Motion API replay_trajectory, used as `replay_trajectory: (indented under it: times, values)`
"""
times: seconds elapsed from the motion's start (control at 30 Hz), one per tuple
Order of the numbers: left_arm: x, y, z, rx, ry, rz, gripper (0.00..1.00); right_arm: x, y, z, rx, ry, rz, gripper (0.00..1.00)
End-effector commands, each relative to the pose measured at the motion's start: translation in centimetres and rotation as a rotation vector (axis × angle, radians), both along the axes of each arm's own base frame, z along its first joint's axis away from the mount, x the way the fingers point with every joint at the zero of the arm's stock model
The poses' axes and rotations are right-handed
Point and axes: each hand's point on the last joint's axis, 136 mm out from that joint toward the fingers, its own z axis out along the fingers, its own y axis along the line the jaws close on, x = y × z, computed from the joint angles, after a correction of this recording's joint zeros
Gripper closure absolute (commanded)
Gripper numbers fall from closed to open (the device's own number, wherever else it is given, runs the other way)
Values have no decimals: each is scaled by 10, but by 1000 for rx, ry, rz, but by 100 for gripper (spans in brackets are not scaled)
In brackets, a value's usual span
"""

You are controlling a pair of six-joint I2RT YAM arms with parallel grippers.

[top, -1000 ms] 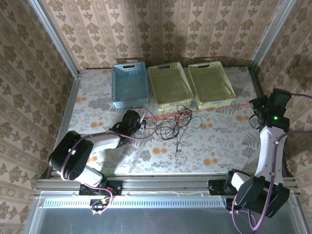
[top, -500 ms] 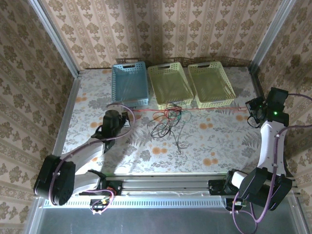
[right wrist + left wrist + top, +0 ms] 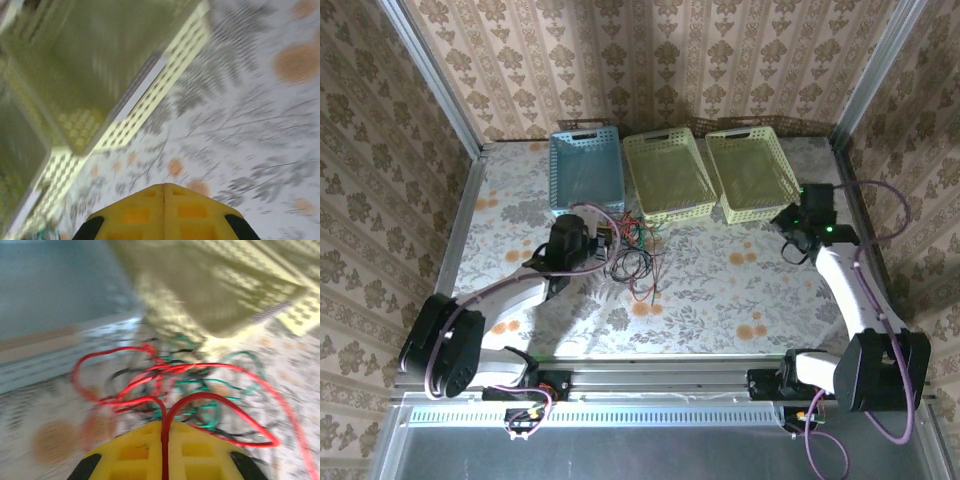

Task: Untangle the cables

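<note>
Red cable (image 3: 200, 395) no longer spans the table (image 3: 750, 290). Half a second back it ran taut to the right claw (image 3: 792, 222); that claw is now pinched closed, nothing seen in it, swung toward 9 o'clock. Left claw (image 3: 604, 247) is clamped on the red cable. The cables (image 3: 634, 260) are bunched at its 3 o'clock, 5 o'clock of the blue basket (image 3: 588, 210). Likely one end is free but the bundle is still tangled.

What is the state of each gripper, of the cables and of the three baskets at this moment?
left gripper, shut on a red strand of the cables
right gripper, shut, nothing seen between its fingers
blue basket, upright, empty
middle yellow basket, upright, empty
right yellow basket, upright, empty
cables, tangled in one loose bundle, outside all three baskets
</note>
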Motion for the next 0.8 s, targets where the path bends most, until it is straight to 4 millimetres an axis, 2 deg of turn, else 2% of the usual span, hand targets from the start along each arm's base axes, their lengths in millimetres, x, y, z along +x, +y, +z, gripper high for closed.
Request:
replay_trajectory:
  times: [0.0,0.03,0.07,0.1,0.13,0.2,0.3,0.4,0.5,0.63,0.77]
  values:
    - [-14,-42,12,-54,7,-230,100,26,82,4,47,-99,332,92]
    - [-14,-45,9,-44,15,-237,100,27,109,2,56,-96,439,84]
    - [-14,-47,5,-25,24,-241,100,27,138,-5,61,-72,563,69]
    - [-14,-48,1,-9,31,-243,96,26,164,-12,72,-43,664,59]
    - [-13,-48,-3,4,37,-243,87,23,184,-19,86,-18,743,54]
    - [-11,-44,-10,40,44,-215,69,23,223,-29,111,26,896,49]
    - [-4,-29,-18,77,35,-120,55,27,257,-38,116,91,1031,49]
    - [3,-9,-20,107,21,-1,53,29,281,-51,135,144,1109,50]
    - [5,3,-21,127,15,61,48,27,295,-65,139,206,1149,51]
    - [5,3,-27,149,41,59,48,30,299,-78,149,267,1146,58]
    - [9,-4,-32,149,48,50,48,32,300,-81,146,277,1147,71]
